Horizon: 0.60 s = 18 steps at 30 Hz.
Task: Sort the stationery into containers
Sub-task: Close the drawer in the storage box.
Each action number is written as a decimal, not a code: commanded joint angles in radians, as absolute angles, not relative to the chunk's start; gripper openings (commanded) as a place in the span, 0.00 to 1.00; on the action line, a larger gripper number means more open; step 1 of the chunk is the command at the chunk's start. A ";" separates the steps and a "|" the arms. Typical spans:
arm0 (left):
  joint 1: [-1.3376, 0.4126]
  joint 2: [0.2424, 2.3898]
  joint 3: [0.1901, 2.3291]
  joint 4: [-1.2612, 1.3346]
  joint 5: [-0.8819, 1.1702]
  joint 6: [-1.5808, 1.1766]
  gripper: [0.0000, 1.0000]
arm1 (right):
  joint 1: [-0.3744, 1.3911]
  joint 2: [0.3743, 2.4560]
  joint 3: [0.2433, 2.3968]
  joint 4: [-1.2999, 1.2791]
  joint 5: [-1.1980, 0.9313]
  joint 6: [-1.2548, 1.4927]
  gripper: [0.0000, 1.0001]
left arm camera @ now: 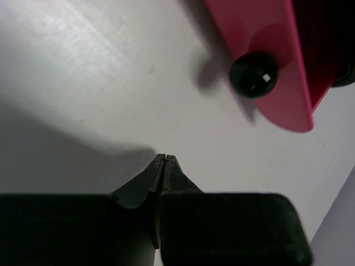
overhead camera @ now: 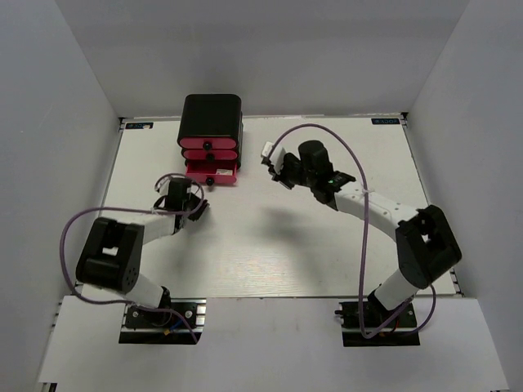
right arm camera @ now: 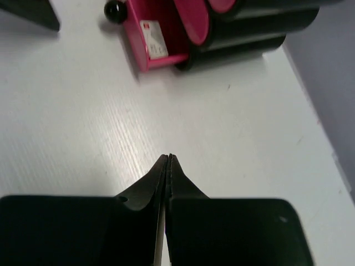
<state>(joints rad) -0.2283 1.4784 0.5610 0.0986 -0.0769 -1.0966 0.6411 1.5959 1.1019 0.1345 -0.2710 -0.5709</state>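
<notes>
The black cabinet (overhead camera: 211,114) stands at the back of the table with three pink drawers. The bottom drawer (overhead camera: 212,170) is pulled out; the two above it are closed. In the right wrist view the open drawer (right arm camera: 166,58) holds a small white eraser block with a red label (right arm camera: 153,41). Its round black knob (left arm camera: 253,75) shows in the left wrist view. My left gripper (left arm camera: 165,157) is shut and empty, low over the table just in front of that knob. My right gripper (right arm camera: 170,157) is shut and empty, over bare table right of the cabinet. No pens or markers are in view.
White walls close in the table on the left, back and right. The left gripper (overhead camera: 198,206) sits near the open drawer's front left corner. The right gripper (overhead camera: 276,170) is about a drawer's width to the right of it. A purple cable loops over each arm.
</notes>
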 commanded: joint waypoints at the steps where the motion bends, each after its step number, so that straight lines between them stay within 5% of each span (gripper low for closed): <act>1: -0.224 1.537 0.673 0.137 -0.061 -1.118 0.14 | 0.609 1.523 1.031 0.155 -0.279 -0.529 0.00; 7: -0.224 1.666 0.856 0.045 -0.081 -1.127 0.24 | 0.563 1.459 0.957 0.158 -0.288 -0.515 0.00; 18: -0.224 1.747 0.940 -0.032 -0.114 -1.169 0.23 | 0.503 1.433 0.936 0.156 -0.318 -0.499 0.00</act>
